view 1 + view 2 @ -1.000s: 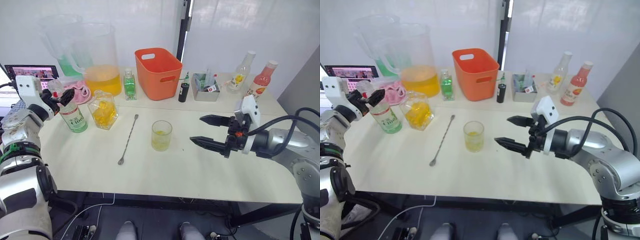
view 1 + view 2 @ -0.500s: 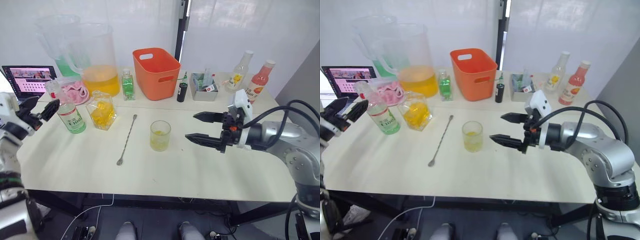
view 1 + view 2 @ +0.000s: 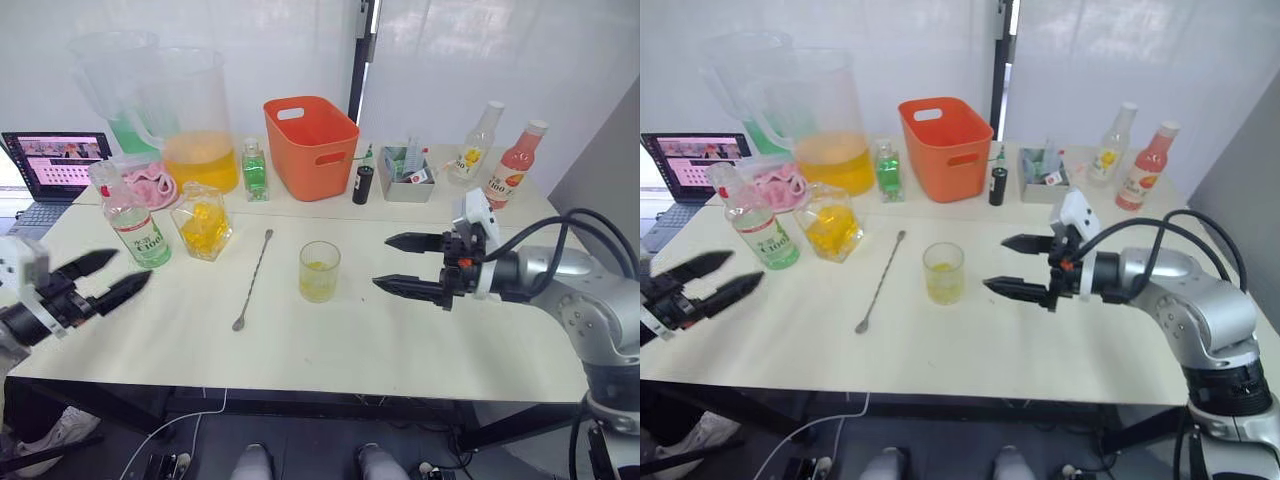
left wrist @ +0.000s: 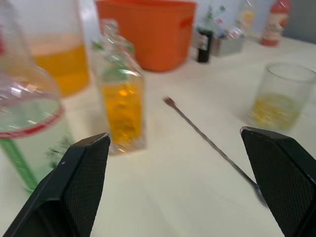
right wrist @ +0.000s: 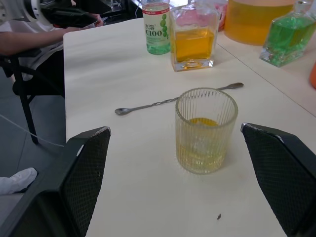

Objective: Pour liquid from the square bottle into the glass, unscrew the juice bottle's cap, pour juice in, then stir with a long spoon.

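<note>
The glass [image 3: 319,271] is seen standing mid-table [image 3: 330,340] with a shallow layer of yellow liquid at its bottom. The long spoon [image 3: 255,277] is laid flat just to its left, bowl end toward the table's front edge. Farther left, the square bottle [image 3: 203,220] is set upright, partly filled with orange liquid, and the juice bottle [image 3: 132,219] is stood just beside it, its cap [image 3: 103,172] in place.

The right gripper [image 3: 404,264] is held above the table to the right of the glass, its fingers spread wide and nothing between them. The left gripper [image 3: 100,278] is held low at the table's left front edge, apart from the juice bottle, likewise spread and empty.

An orange basket [image 3: 311,146], two pitchers [image 3: 190,115], a small green bottle [image 3: 257,170] and a laptop [image 3: 57,160] are ranged along the back.
</note>
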Controlling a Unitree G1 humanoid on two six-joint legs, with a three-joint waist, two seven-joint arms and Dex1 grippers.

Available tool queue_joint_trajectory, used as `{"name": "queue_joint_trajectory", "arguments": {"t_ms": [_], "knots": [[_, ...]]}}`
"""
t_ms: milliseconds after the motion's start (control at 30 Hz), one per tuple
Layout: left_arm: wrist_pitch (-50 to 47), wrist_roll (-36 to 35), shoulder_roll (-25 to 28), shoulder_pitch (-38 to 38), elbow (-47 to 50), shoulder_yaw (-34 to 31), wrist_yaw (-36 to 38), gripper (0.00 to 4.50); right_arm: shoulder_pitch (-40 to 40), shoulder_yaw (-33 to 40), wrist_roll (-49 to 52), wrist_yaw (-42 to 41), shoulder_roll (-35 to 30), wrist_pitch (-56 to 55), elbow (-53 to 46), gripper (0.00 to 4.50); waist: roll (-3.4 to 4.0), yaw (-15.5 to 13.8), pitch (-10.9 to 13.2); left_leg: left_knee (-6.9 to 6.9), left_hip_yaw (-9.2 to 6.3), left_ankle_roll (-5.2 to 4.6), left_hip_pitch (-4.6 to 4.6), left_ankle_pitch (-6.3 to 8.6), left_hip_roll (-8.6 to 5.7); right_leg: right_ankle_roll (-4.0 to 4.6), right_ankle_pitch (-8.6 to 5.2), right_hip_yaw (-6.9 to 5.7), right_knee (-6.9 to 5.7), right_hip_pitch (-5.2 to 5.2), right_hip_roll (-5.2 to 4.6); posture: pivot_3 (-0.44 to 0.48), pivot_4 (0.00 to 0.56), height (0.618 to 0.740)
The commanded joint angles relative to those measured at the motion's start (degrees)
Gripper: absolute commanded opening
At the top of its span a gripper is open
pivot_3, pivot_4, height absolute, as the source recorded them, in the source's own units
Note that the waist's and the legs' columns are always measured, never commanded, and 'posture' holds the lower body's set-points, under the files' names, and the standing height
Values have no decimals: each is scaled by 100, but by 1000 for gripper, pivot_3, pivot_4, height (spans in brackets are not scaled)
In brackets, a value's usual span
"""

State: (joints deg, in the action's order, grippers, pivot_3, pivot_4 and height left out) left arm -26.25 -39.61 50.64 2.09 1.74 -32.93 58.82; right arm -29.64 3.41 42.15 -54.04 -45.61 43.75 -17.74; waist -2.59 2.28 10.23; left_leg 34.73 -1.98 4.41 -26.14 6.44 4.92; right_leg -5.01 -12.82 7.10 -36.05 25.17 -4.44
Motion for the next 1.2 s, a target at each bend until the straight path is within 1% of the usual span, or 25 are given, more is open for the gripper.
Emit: {"name": "queue_joint_trajectory", "arguments": {"t_ms": [33, 100, 233, 400, 500, 567, 633, 667, 700, 733, 767, 800, 933, 1067, 1200], "knots": [[20, 146, 144, -100, 204, 244, 200, 4460, 334, 530, -148, 146, -125, -334, -302, 4500, 0, 6, 0, 0, 0, 22, 0, 14, 0, 0, 0, -1, 0, 0, 0, 0, 150, 722], [142, 275, 132, -131, 172, 366, 245, 4460, 536, 686, -190, 266, -126, -402, -429, 4500, 0, 18, 0, 1, 1, 23, 0, 15, 0, 0, 0, 1, 1, 0, 0, 0, 150, 722], [285, 498, 31, 119, -69, 857, 374, 4460, 1313, 1226, -232, 676, -104, -399, -884, 4500, 0, 7, 0, -1, 1, 23, 1, 15, 0, 0, -1, 1, 1, 1, 1, 0, 150, 722], [436, 771, -86, 543, -324, 1459, 524, 4460, 2055, 1781, -261, 1323, -16, -64, -911, 4500, -1, 4, 0, 6, 2, 23, 0, 15, -2, 0, 0, 3, 6, -4, -1, 0, 150, 722], [541, 995, -188, 839, -455, 1865, 590, 4460, 2512, 2251, -64, 1626, 153, 73, -1091, 4500, 0, -3, 0, 6, 2, 23, 2, 15, -2, -1, 0, 4, 5, -6, 0, 0, 150, 722], [539, 1044, -268, 1071, -580, 2038, 620, 4460, 2930, 2408, -130, 1690, 128, 153, -1308, 4500, -2, -16, -2, 6, 2, 22, 2, 14, -3, -2, 0, 4, 5, -7, 0, 0, 150, 721], [484, 1052, -344, 1219, -623, 2124, 603, 4460, 3192, 2517, -150, 1738, 117, 194, -1464, 4500, -12, -8, -8, 6, 48, 23, 7, 16, 14, 5, 5, 48, 2, 46, 10, 0, 150, 719], [445, 1060, -378, 1261, -616, 2166, 577, 4460, 3266, 2575, -118, 1789, 139, 221, -1534, 4500, -20, -13, -12, 0, 82, 23, 6, 16, 17, 5, 14, 92, -2, 93, 16, 0, 150, 717], [412, 1068, -418, 1305, -571, 2233, 563, 4460, 3326, 2692, -32, 1866, 215, 213, -1654, 4500, -28, -21, -14, -2, 161, 21, 17, 19, 50, 30, 37, 160, -7, 139, 42, 0, 150, 717], [312, 1074, -463, 1359, -485, 2335, 512, 4460, 3415, 2792, -2, 1923, 224, 236, -1782, 4500, -20, 12, -16, 0, 228, 27, 12, 33, 80, 46, 65, 219, 0, 125, 68, 0, 150, 717], [236, 1084, -507, 1403, -416, 2413, 451, 4460, 3479, 2864, 29, 1967, 228, 265, -1872, 4500, -21, 51, -16, 4, 213, 24, 14, 33, 76, 8, 61, 216, 12, 108, 69, 0, 150, 717], [133, 1074, -557, 1441, -350, 2460, 374, 4460, 3534, 2921, 84, 1998, 224, 301, -1938, 4500, -22, 82, -16, 10, 210, 23, 29, 32, 76, -2, 58, 216, 11, 93, 70, 0, 150, 717], [-147, 1130, -666, 1463, -99, 2564, 22, 4460, 3655, 2979, 230, 2017, 187, 359, -2098, 4500, -23, 161, -16, 9, 193, 23, 38, 32, 77, -6, 58, 206, 5, 83, 76, 0, 150, 717], [-748, 1327, -815, 1502, 261, 2653, -831, 4460, 3520, 2918, 465, 1846, 72, 229, -2232, 4500, -23, 177, -16, 9, 189, -3, 40, 15, 77, -6, 58, 203, 2, 80, 76, 0, 150, 717], [-1383, 1152, -989, 1383, 824, 2328, -1570, 4460, 3237, 2848, 953, 1426, -137, 154, -2347, 4500, -24, 176, -16, 9, 186, -3, 40, 15, 77, -7, 57, 202, 1, 79, 76, 0, 150, 717]]}}
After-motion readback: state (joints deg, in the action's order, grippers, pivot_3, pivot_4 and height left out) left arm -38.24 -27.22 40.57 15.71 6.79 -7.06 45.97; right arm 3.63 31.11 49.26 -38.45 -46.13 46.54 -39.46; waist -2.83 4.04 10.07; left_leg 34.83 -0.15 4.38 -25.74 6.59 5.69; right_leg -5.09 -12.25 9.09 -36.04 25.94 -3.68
